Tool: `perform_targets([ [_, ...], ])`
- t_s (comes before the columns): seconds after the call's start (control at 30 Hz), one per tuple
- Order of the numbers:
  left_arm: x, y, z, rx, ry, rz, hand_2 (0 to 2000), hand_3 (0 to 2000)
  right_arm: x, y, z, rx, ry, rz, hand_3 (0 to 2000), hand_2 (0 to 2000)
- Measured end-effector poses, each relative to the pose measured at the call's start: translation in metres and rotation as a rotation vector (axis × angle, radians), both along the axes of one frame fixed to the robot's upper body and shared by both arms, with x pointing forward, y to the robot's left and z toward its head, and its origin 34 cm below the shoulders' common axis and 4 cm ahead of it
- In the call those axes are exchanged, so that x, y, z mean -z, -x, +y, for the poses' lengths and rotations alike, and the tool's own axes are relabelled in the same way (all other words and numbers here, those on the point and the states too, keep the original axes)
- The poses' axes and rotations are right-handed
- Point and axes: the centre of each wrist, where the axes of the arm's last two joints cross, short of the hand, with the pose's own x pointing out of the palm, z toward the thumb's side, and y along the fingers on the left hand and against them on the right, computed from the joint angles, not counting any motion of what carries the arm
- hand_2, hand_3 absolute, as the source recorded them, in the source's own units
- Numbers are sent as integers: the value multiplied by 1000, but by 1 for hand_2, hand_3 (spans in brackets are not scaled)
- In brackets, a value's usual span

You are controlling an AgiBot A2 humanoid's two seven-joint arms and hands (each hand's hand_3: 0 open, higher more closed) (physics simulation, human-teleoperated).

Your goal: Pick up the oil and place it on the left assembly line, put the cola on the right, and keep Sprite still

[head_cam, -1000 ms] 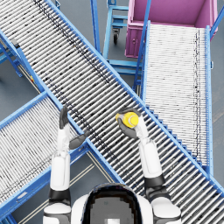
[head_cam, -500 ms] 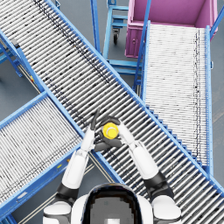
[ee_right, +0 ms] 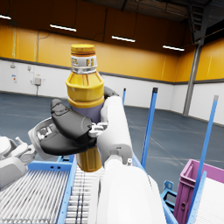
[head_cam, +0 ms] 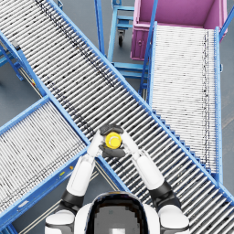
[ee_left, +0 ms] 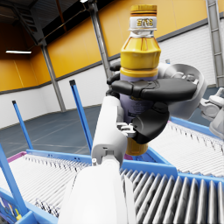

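Seen from above, both white arms meet low in the middle of the frame, over a long roller conveyor (head_cam: 82,73) that runs diagonally from upper left to lower right. Between them stands the oil bottle (head_cam: 113,140), upright and lifted off the rollers, its yellow cap facing the camera. The wrist views show the left hand (ee_right: 65,127) and the right hand (ee_left: 153,89) each wrapped around the bottle's middle, so both are grasping it. The left assembly line (head_cam: 32,151) lies at the lower left, beyond a blue side rail (head_cam: 68,123). The right line (head_cam: 183,91) sits at the upper right, below a purple bin (head_cam: 183,13). No cola or Sprite is in view. The likely risk is the handover: if one hand lets go before the other grips firmly, the bottle could drop and roll. Carried low, it could clip the blue rail. Open room lies above the left line's rollers.
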Motion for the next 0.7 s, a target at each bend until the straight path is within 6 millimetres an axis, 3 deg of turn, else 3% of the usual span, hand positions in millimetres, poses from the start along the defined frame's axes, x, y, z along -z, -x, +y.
perform_targets([
  [0.1, 0, 0, 4, -31, 17, 0, 2000, 2000, -4, 1, -4, 35, -36, -6, 40, 0],
  [0.23, -9, -11, 25, -122, 61, -15, 2000, 2000, -14, 5, -22, 91, -90, -38, 0, 0],
  [0.37, -11, -24, 63, -272, 114, -10, 2000, 2000, -23, 5, -33, 133, -135, -65, 0, 0],
  [0.53, -2, -22, 121, -465, 176, 22, 2000, 2000, -18, -3, -52, 213, -162, -36, 0, 0],
  [0.7, 23, -8, 164, -662, 257, 96, 2000, 2000, -9, -9, -76, 309, -190, 2, 0, 0],
])
